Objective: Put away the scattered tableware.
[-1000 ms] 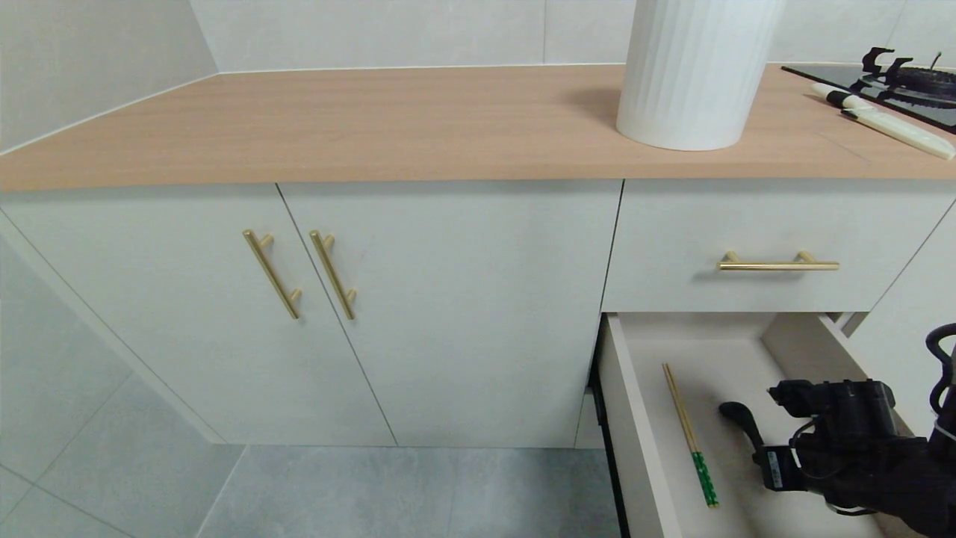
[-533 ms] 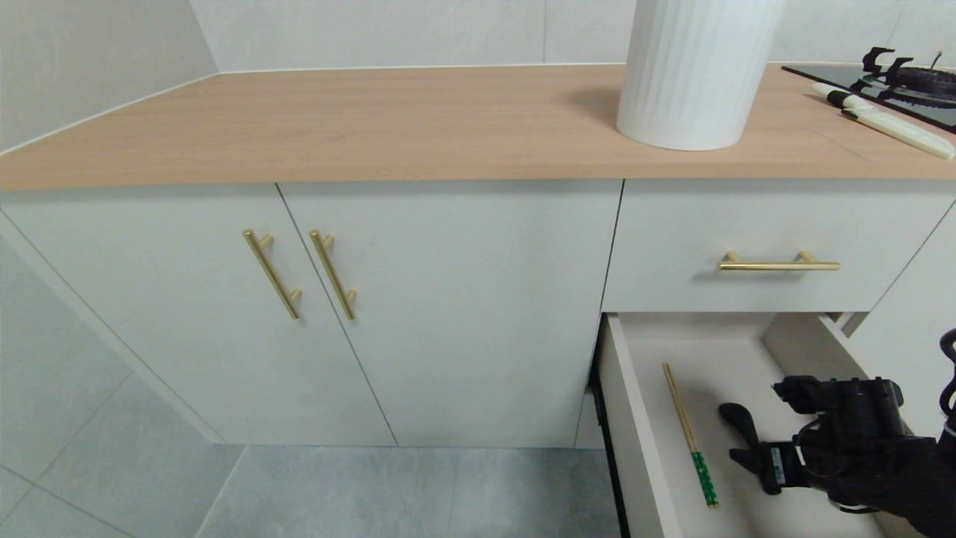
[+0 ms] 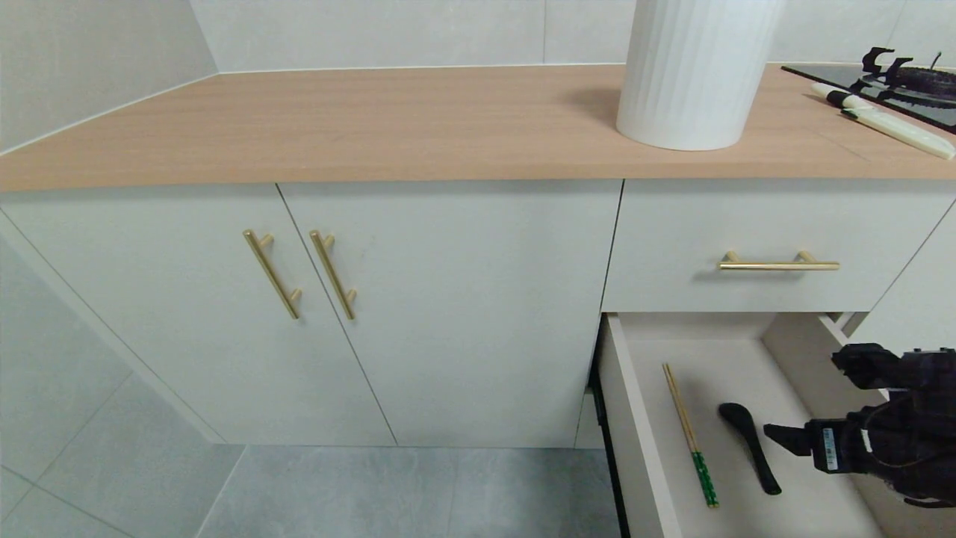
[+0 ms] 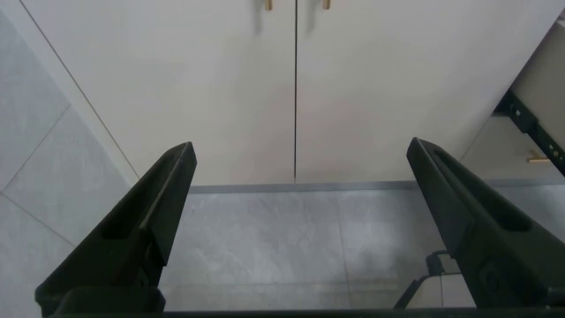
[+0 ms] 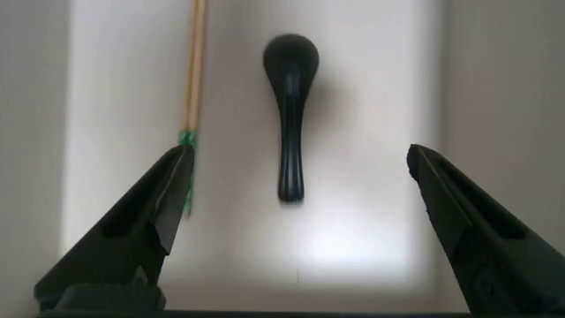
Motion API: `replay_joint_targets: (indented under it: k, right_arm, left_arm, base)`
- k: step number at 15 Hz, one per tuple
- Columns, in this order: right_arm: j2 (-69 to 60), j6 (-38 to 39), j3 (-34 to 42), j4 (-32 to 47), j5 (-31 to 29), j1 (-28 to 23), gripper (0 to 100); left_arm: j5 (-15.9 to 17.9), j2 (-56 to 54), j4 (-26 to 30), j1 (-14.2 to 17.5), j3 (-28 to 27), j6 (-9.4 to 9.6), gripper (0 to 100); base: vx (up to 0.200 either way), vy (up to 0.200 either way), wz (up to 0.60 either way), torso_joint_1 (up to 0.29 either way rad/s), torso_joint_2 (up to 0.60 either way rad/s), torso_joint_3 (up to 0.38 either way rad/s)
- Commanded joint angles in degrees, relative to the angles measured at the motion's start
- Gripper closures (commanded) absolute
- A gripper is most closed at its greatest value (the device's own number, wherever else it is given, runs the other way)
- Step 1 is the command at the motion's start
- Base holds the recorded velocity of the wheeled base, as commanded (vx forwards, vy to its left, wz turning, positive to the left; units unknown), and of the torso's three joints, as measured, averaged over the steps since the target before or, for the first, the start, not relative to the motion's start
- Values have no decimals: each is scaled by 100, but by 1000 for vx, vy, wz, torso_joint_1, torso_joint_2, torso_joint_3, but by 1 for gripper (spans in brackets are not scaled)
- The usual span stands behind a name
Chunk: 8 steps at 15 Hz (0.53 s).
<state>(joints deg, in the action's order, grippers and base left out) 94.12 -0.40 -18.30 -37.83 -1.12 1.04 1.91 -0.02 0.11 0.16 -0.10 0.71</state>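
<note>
Two pieces, the chopsticks (image 3: 687,433) and black spoon (image 3: 749,447), are lying apart in the open drawer (image 3: 635,418). My right gripper (image 3: 805,394) above it and my left gripper (image 4: 300,152) are both gaping empty. I am expecting a hard shove shut to send them sliding or clip my right fingers.

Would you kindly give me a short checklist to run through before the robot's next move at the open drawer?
1. Spoon lies flat in the drawer, free of any gripper: ok.
2. Chopsticks lie inside the drawer beside the spoon, not touching it: ok.
3. Right gripper is open and empty: ok.
4. Right gripper is high enough above the drawer's right wall for the drawer to slide shut: cannot tell.
5. Left gripper is open and empty, facing the cabinet doors: ok.
6. All tableware is put away: not ok, a knife lies out on the counter.
</note>
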Motion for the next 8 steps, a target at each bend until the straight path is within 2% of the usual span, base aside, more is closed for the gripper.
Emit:
replay_joint_targets:
  k: [1,5,8]
  right_arm:
    - [-1836,31,-561,1647,7,2,0]
    - [-3005,207,-1352,3906,121,72,0]
    - [-3251,190,-1554,4591,121,266,0]
  left_arm:
    - [2,2,7,2,1,0,0]
    - [2,2,-2,2,1,0,0]
    - [2,2,7,2,1,0,0]
  base:
    - [0,0,0,0,0,0]
    - [0,0,0,0,0,0]
    - [0,0,0,0,0,0]
